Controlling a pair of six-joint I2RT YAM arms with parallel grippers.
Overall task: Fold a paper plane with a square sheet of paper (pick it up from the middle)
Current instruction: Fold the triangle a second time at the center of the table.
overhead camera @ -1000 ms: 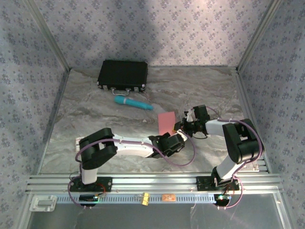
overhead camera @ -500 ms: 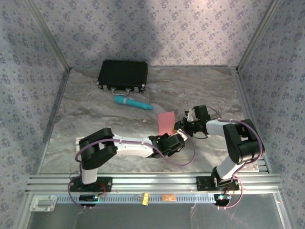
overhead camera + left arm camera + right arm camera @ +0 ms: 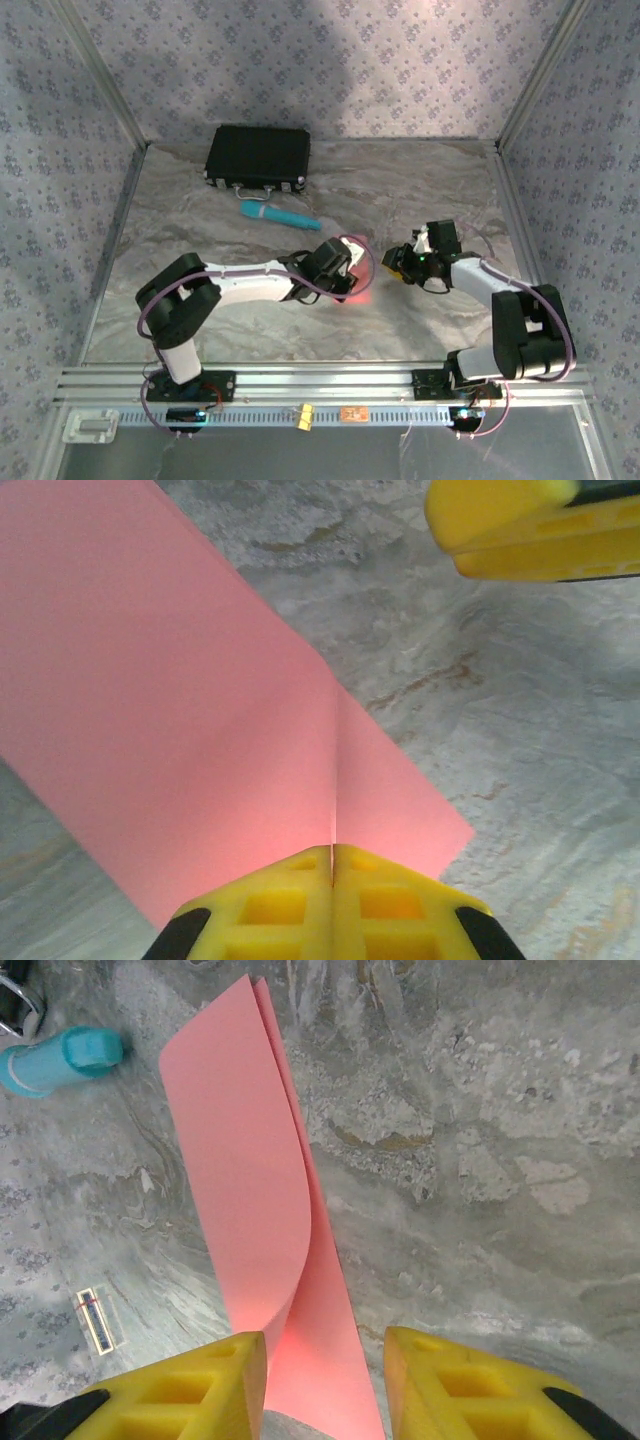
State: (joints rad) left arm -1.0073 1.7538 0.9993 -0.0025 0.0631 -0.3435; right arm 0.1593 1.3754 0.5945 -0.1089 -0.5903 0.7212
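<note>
Landmark: we take the black rectangular hard case (image 3: pixel 258 158) at the far left of the table as our reference.
Paper: the salmon-pink paper sheet (image 3: pixel 190 700) sits well nearer to us than the case and off to its right. It is doubled over into 2 layers, with a crease running down to the left fingers.
Left gripper (image 3: pixel 332 858): its 2 yellow fingers are pressed together on the paper's edge, right at the crease. We judge that this pinch keeps the 2 layers lined up.
Right gripper (image 3: pixel 325 1365): its fingers stand apart with the paper beyond them, unpinched. We judge it is free to take a fresh hold.
Fold: 1 layer bows away from the other, so we judge the crease is not yet pressed flat.
Teal plastic cylinder (image 3: pixel 280 215): it lies just on the near side of the case, apart from the paper.
Surface: the grey marbled tabletop (image 3: pixel 210 250) is smooth and matte.
Room: pale floral-papered walls (image 3: pixel 330 70) close 3 sides, and an aluminium rail (image 3: pixel 320 378) runs along the near edge, far from the case.
</note>
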